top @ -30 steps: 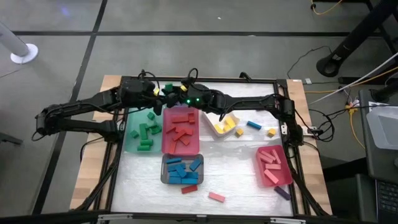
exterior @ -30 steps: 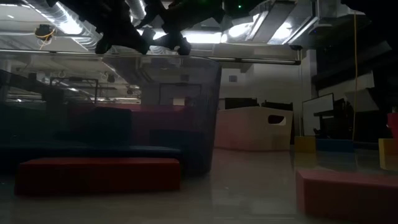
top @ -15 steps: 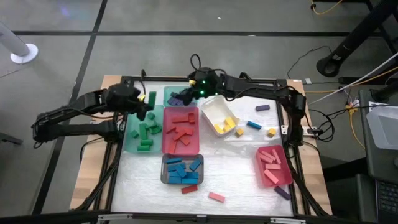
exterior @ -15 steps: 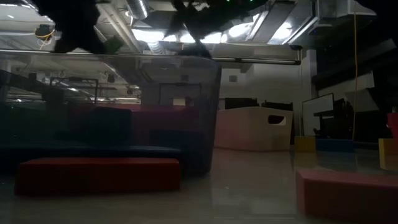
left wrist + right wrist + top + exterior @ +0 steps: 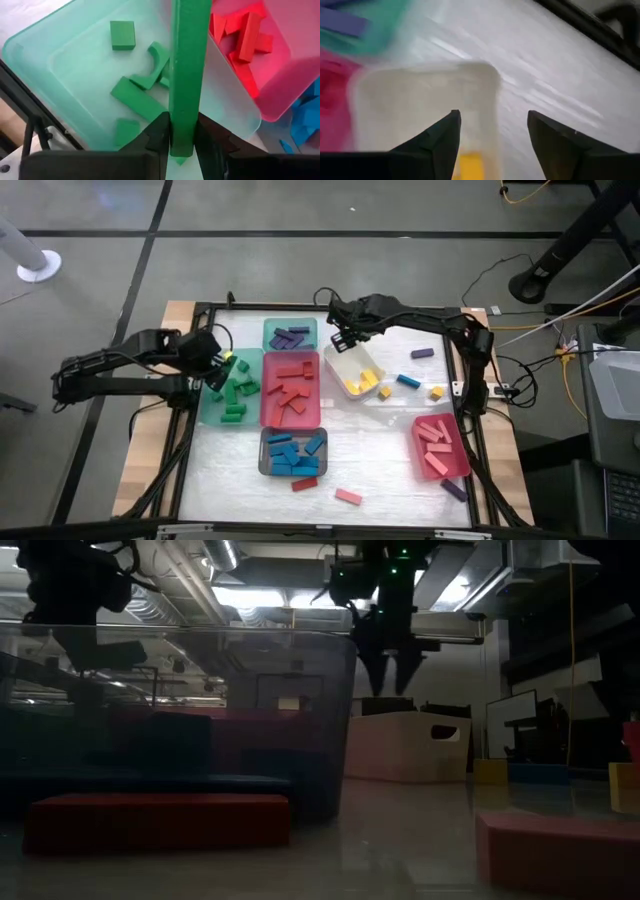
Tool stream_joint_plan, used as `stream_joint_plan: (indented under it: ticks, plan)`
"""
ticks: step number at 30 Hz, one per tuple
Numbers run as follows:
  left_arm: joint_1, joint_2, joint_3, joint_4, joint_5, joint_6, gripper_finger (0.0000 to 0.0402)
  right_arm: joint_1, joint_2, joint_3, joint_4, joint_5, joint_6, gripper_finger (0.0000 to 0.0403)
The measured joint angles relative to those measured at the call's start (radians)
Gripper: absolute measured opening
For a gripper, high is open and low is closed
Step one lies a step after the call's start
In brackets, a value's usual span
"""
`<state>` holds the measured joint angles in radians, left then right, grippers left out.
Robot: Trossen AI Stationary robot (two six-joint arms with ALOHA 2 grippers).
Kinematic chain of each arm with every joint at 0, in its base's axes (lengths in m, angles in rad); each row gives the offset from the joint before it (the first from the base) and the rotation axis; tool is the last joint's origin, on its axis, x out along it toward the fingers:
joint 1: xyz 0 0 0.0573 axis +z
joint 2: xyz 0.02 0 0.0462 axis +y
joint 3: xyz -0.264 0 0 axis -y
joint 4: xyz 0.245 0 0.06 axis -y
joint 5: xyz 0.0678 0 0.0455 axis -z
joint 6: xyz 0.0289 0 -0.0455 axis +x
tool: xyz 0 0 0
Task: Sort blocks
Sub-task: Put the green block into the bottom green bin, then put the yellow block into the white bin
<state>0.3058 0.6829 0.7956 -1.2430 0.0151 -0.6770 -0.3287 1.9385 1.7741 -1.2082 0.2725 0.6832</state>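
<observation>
High view: both arms now well apart, no longer bunched together at the table's far edge. Left gripper (image 5: 222,363) swung back toward the left edge and hanging over the green tray (image 5: 212,408), a green block (image 5: 226,360) pinched in its fingers. Right gripper (image 5: 345,337) pulled off the small tray of purple blocks (image 5: 291,336) and now above the far end of the white tray (image 5: 341,362), fingers spread and empty. Reads as a green piece just handed to the left gripper and about to be dropped. Still loose on the table: a purple block (image 5: 422,353), a blue block (image 5: 407,380) and two yellow blocks (image 5: 436,392) toward the right edge, a red block (image 5: 304,483) and a pink block (image 5: 348,497) near the front edge. Sorting far along, not finished.

Low view: right gripper (image 5: 391,662) hanging high in dark outline, fingers parted, nothing between them. Left arm only a dark mass at upper left.

Left wrist view: long green bar (image 5: 187,75) clamped upright between the two fingers (image 5: 159,135), directly over the green tray (image 5: 35,47) with its bars, cube and arch; red tray (image 5: 280,95) touching beside it.

Right wrist view: fingers (image 5: 440,137) wide apart, empty, over the white tray (image 5: 427,72); a yellow block (image 5: 470,167) just visible inside.

No brand, label or readable writing anywhere.
</observation>
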Motion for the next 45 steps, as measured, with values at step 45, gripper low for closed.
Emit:
stream_joint_plan:
  ticks: [45]
  plan:
    - [0.000,0.080,0.000,0.035,-0.004,0.102,0.0120,0.264,-0.005,-0.330,-0.077,-0.265,0.265,0.0227]
